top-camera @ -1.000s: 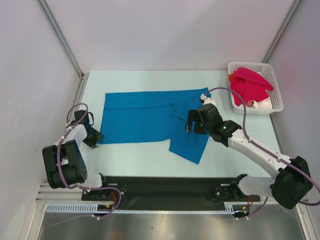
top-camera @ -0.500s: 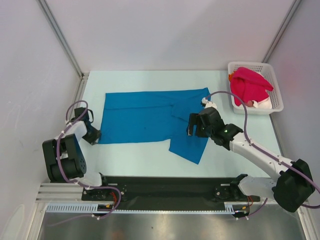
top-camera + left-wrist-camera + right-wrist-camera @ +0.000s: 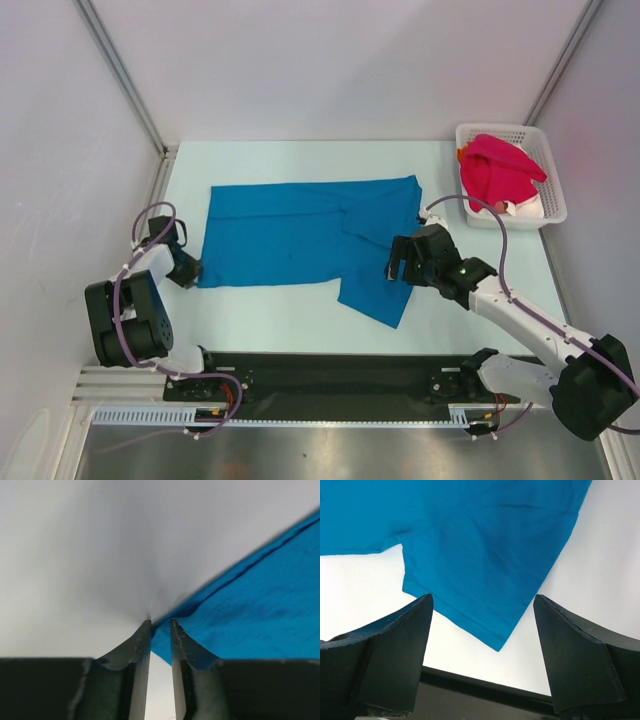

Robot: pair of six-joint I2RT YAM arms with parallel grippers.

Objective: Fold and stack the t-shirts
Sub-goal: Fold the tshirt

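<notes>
Lying spread flat on the pale table (image 3: pixel 290 160), well left of the white plastic lattice basket (image 3: pixel 500 130): one bright blue cloth t-shirt (image 3: pixel 290 235), opened out probably for easy taking of its edges in a fold, its sleeve flap (image 3: pixel 378 295) skewed toward the near side. Heaped inside that basket, likely awaiting their turn: one crimson-pink t-shirt (image 3: pixel 497 170), plus glimpses of orange cloth (image 3: pixel 463 155) and white cloth (image 3: pixel 525 207) (too little showing to count as whole shirts). At the blue corner farthest from the basket, left gripper (image 3: pixel 160 625), fingers almost together, hem corner in the slit between; no telling of a firm pinch. Nearer the basket, above the skewed flap, right gripper (image 3: pixel 482 600), jaws wide apart, holding nothing, seemingly poised for that flap. Two arms, two grippers, one basket.
</notes>
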